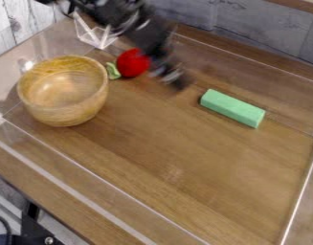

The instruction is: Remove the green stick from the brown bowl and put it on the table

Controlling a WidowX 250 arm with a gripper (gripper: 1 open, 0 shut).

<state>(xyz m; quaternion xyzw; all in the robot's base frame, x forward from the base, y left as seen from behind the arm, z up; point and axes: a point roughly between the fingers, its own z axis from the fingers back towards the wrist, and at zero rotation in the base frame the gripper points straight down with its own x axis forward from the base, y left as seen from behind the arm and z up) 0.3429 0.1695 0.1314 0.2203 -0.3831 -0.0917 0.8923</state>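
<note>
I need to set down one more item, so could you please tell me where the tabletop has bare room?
The near half of the table is bare, in front of the brown bowl and green stick. A bare strip also lies between those two. It is crowded at the back left, where the blurred gripper hangs beside the red ball.

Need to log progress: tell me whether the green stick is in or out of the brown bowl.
Out. The green stick lies flat on the table, well right of the brown bowl, whose inside looks empty.
</note>
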